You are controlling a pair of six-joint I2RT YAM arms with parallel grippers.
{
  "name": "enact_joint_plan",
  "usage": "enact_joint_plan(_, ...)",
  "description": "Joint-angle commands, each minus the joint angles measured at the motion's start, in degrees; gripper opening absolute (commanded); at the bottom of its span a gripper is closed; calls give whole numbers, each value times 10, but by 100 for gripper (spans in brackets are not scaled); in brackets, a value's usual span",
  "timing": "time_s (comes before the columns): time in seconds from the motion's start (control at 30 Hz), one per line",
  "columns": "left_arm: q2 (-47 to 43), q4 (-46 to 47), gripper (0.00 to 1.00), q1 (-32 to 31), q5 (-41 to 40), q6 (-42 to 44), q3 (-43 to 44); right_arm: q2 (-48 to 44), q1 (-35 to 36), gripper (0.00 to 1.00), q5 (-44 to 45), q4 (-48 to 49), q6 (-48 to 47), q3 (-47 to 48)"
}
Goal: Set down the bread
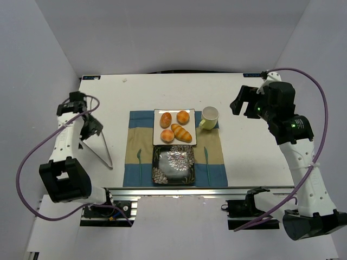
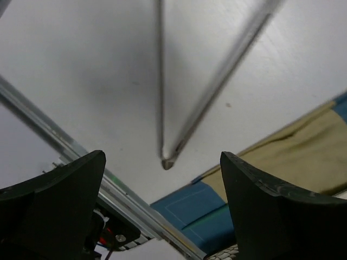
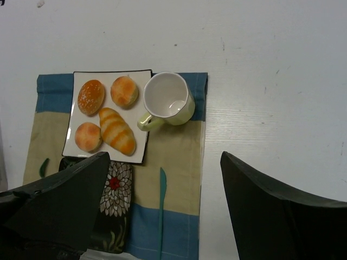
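The bread (image 1: pixel 166 119), a seed-topped oval orange-brown roll, lies at the far left of a white square plate (image 1: pixel 174 142), and also shows in the right wrist view (image 3: pixel 91 97). Below that plate sits a dark floral plate (image 1: pixel 173 164) with nothing on it; it also shows in the right wrist view (image 3: pixel 119 227). My right gripper (image 1: pixel 244 103) hangs open and empty above the table, right of the plates; its fingers (image 3: pixel 271 211) frame the mat. My left gripper (image 1: pixel 93 127) is open and empty at the far left, over metal tongs (image 2: pixel 168 157).
Two round buns (image 3: pixel 124 91) (image 3: pixel 88 136) and a ridged roll (image 3: pixel 116 130) share the white plate. A pale green mug (image 1: pixel 209 116) stands right of it. All rest on a blue and tan placemat (image 1: pixel 135 146) with a teal knife (image 3: pixel 162 206). The tongs (image 1: pixel 103 151) lie left of the mat.
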Motion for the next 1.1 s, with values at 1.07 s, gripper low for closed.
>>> enact_joint_plan(1.07,-134,93,98,57,60,27,-149,130,110,89,-46,47,17,47)
